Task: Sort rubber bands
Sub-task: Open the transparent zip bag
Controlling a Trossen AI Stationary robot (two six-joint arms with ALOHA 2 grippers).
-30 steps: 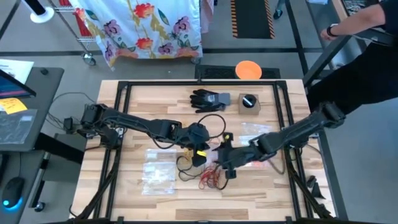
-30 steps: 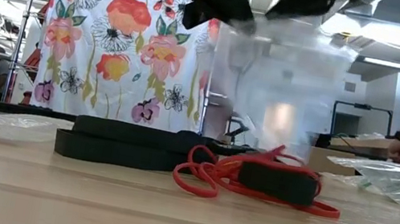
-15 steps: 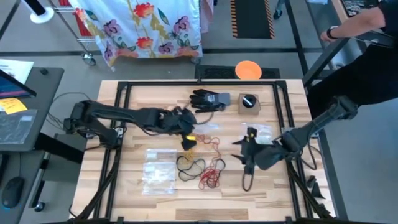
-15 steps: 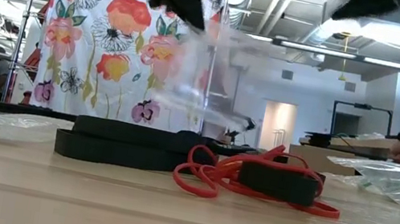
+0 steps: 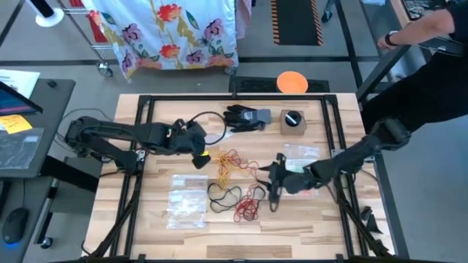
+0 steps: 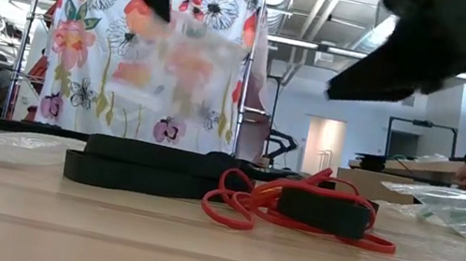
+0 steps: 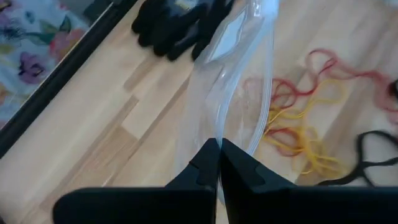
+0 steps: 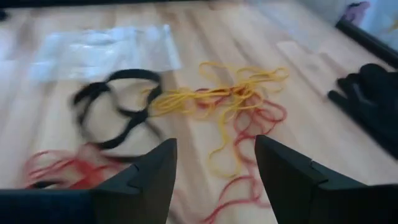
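1. Wooden bench [image 5: 161, 219] with a flowered cloth [image 5: 167, 33] hanging beyond its far edge.
2. Left gripper [image 7: 217, 163] is clenched on a clear bag [image 7: 233, 93], held up over the bench's left half.
3. Right gripper [image 8: 214, 165] hangs released, holding nothing, just right of the bench's middle.
4. Bands [image 5: 232, 179] lie loose mid-bench: yellow and red ones tangled, black and red ones nearer the front edge.
5. Glove [image 5: 245, 117] and a small box [image 5: 292, 120] sit by the far edge; more bags [image 5: 186, 201] lie front-left.
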